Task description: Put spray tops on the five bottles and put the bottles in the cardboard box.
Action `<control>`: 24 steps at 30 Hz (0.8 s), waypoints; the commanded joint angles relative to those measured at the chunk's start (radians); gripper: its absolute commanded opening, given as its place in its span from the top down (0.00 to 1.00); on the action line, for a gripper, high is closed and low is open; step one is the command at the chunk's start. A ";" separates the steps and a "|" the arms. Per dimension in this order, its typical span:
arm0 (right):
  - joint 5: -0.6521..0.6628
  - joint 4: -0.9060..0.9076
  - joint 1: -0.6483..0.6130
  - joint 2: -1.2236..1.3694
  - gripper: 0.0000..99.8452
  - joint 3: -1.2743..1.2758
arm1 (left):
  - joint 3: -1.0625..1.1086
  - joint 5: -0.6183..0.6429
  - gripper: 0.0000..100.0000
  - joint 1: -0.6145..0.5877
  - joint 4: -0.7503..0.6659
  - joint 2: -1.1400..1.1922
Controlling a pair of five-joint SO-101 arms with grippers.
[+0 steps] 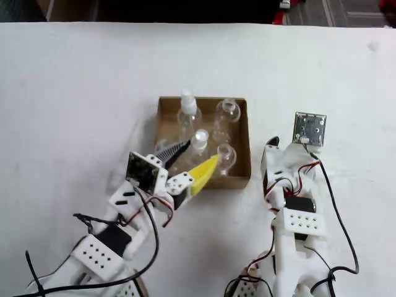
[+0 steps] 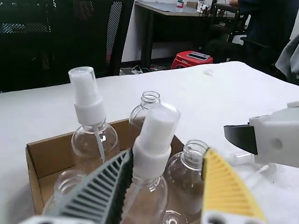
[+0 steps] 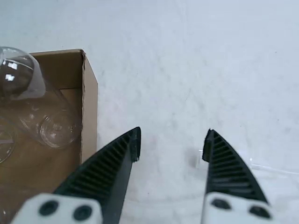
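Two tops are on. On the table, frame centre, the box holds bottles. Left end effector, wide, straddles a capped bottle; right end effector, wide, hangs right of the box. Best to seat the next top squarely.

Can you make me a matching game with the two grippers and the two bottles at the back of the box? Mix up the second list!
Things:
1. left gripper
2. right gripper
3. back-left bottle
4. back-right bottle

States:
A. no top, neck open
B. open over the table, beside the cardboard box
C. wearing a white spray top
D. open around the middle bottle

Pairs: 1-D, 2-B, 3-C, 4-A.
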 commanded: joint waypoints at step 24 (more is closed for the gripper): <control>0.012 -0.015 -0.002 -0.004 0.80 -0.006 | -0.833 0.124 0.82 -0.464 1.074 -0.033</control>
